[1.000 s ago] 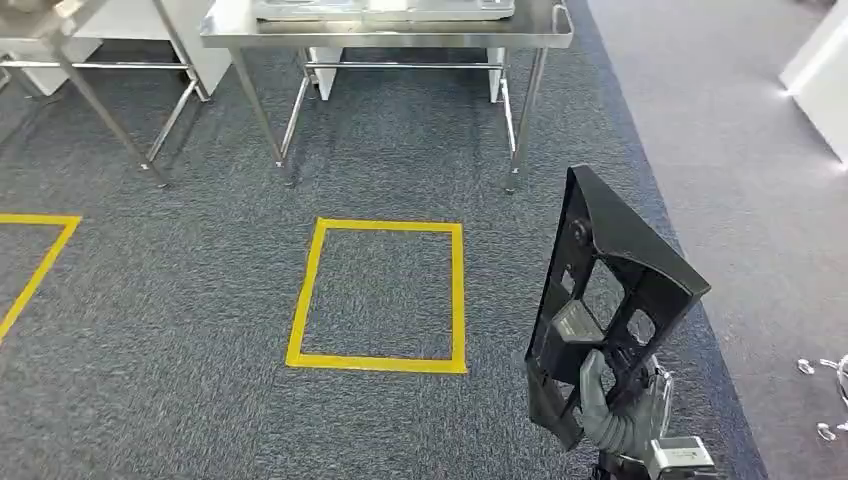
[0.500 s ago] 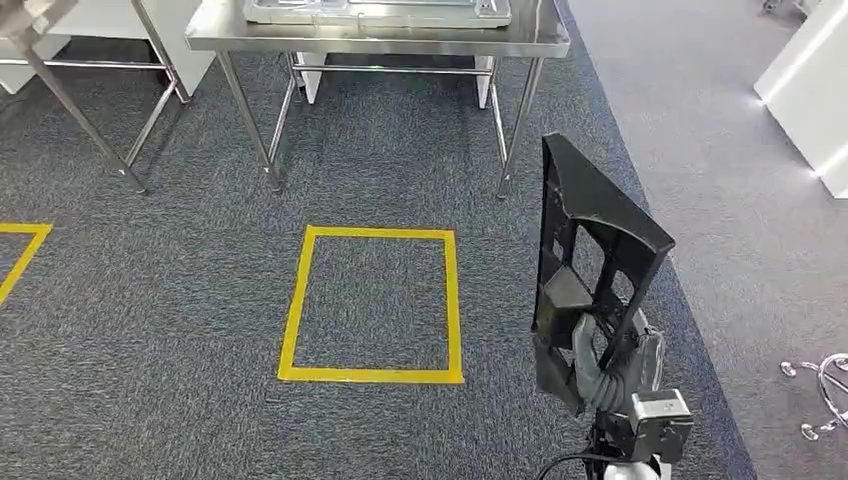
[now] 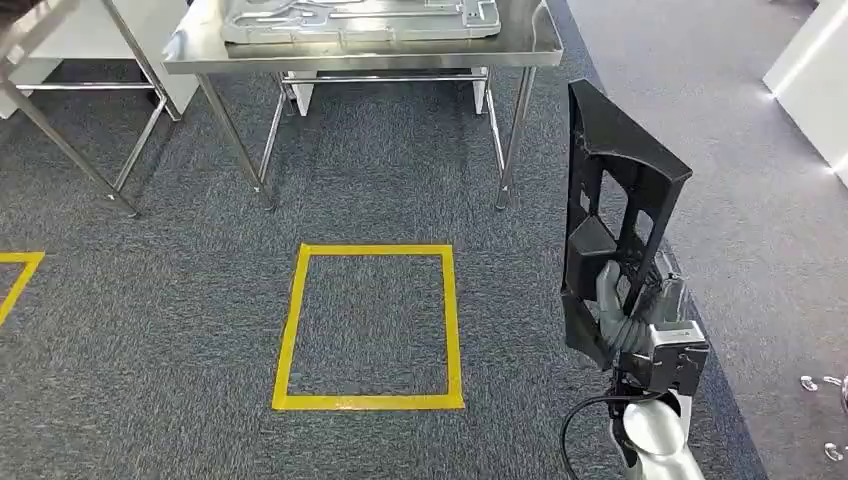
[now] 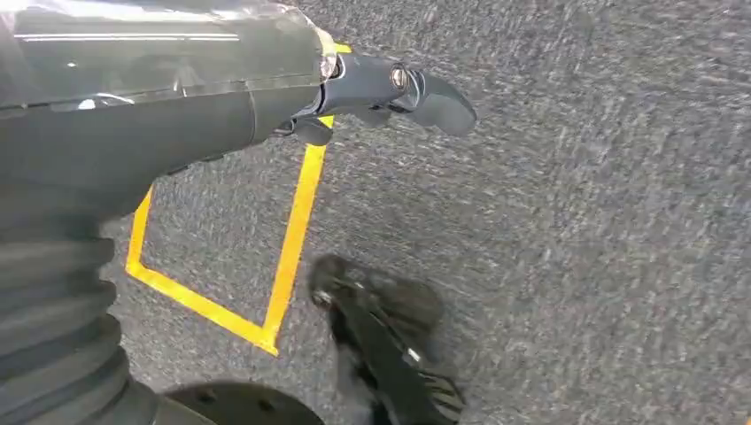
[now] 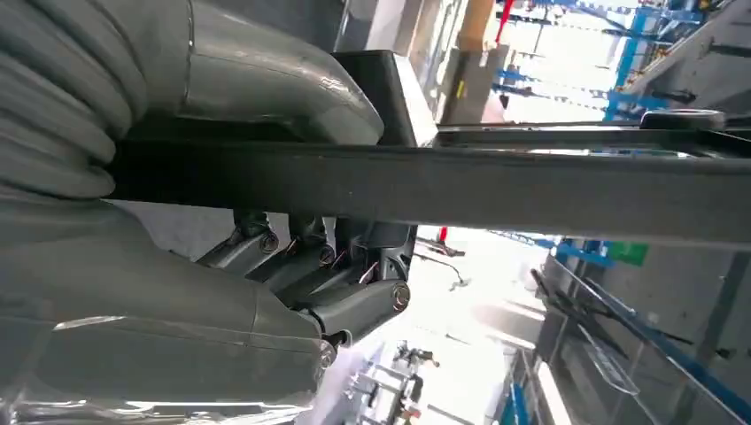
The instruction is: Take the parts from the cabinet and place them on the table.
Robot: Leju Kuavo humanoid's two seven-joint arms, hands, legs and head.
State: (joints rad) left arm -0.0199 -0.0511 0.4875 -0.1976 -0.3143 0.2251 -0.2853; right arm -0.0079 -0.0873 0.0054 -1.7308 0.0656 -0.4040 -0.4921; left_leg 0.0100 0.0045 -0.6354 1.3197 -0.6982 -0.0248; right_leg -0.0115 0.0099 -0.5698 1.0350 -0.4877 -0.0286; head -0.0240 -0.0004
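Observation:
A black plastic frame part (image 3: 618, 180) stands upright at the right of the head view, and my right hand (image 3: 624, 312) grips its lower half. In the right wrist view the part's dark bar (image 5: 460, 186) runs across the picture, with the right hand (image 5: 292, 274) wrapped around it from both sides. My left hand (image 4: 381, 88) hangs over the carpet with its fingers apart and nothing in it. Ahead stands a steel table (image 3: 525, 42) carrying a flat silver metal part (image 3: 360, 18).
A yellow taped square (image 3: 292, 330) marks the grey carpet before the table. A second steel frame (image 3: 60, 140) stands at the left, with more yellow tape (image 3: 18, 272) below it. A white unit (image 3: 812, 75) stands at the far right beside lighter floor.
The whole picture has shifted: the camera has moved toward the table, so table and yellow square sit lower in frame. The black part stays upright in my right hand.

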